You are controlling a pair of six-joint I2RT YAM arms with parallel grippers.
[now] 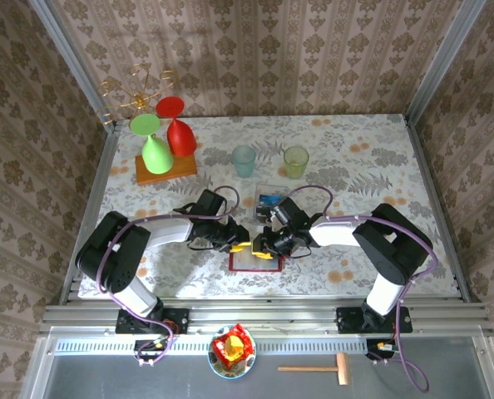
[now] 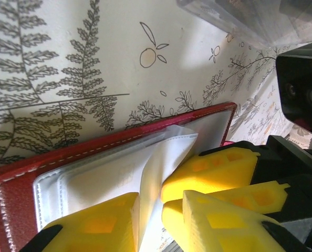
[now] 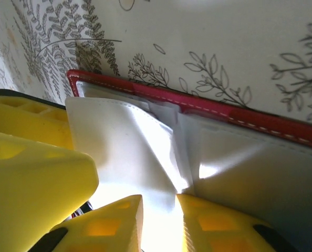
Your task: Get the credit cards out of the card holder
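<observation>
Top view: you've got both arms folded inward, elbows out, forearms meeting over the near-centre of the table (image 1: pixel 380 158). L gripper (image 1: pixel 244 247) and R gripper (image 1: pixel 264 248) sit tip to tip, just beside each other, at the far edge of the card holder (image 1: pixel 251 263). The holder lies open and flat near the table's front edge. A clear box (image 1: pixel 259 190) is just behind the R wrist, w/ a blue card (image 1: pixel 269 199) in it. Two cups (image 1: pixel 244 160) stand further back, well apart from the holder.

L wrist view: your L gripper (image 2: pixel 152 207) points down at the card holder (image 2: pixel 19 194), whose red cover w/ white stitching lies on the fern-print cloth. Its yellow fingers (image 2: pixel 87 228) are part open around a greyish clear pocket leaf (image 2: pixel 161 157) that's lifted off the holder. The R gripper's yellow finger (image 2: pixel 214 168) sits just beside, on the leaf's other side. A corner of the clear box (image 2: pixel 224 16) is at top right.

R wrist view: your R gripper (image 3: pixel 160 220) tilts steeply down at the card holder (image 3: pixel 240 118). Its fingers (image 3: pixel 219 228) are close together w/ a bright pocket leaf (image 3: pixel 119 152) running into the narrow gap, loose between them. The L gripper's finger (image 3: pixel 35 178) bulks at left, against that leaf's edge. Can't tell if any card is in the pockets.
</observation>
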